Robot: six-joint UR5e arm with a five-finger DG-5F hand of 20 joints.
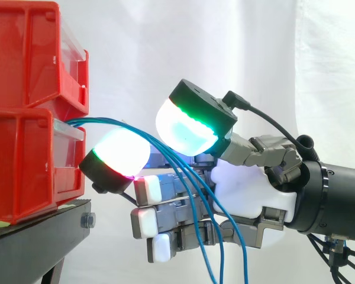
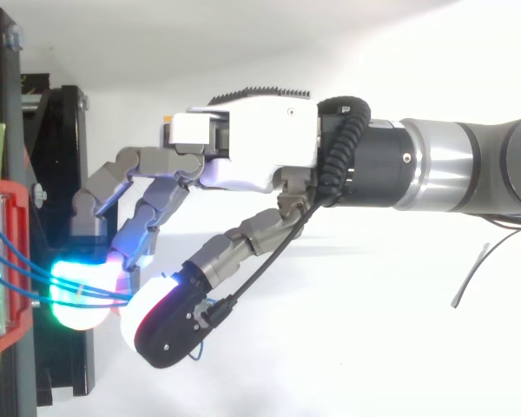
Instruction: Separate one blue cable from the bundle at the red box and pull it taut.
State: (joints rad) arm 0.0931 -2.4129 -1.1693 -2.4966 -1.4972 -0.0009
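Two red boxes [image 1: 23,171] are stacked on a black stand at the left; in the top view their red rim [image 2: 7,340] lies at the left edge. A bundle of thin blue cables [image 1: 136,131] comes out between the boxes, arcs right and hangs slack down past the hand [image 1: 248,198]. The hand reaches in from the right with its fingers curled. Its thumb pad [image 1: 186,127] and one finger pad [image 1: 119,155] close on the cables [image 2: 35,280] just off the box front. I cannot tell how many cables sit in the pinch. The other fingers [image 1: 147,220] lie lower, behind the hanging strands.
The black stand [image 1: 38,236] carries the boxes, and its edge sits just under the lower pad. A white curtain is behind everything. The arm [image 2: 469,165] stretches off to the right. Open space lies right of the boxes, around and below the hand.
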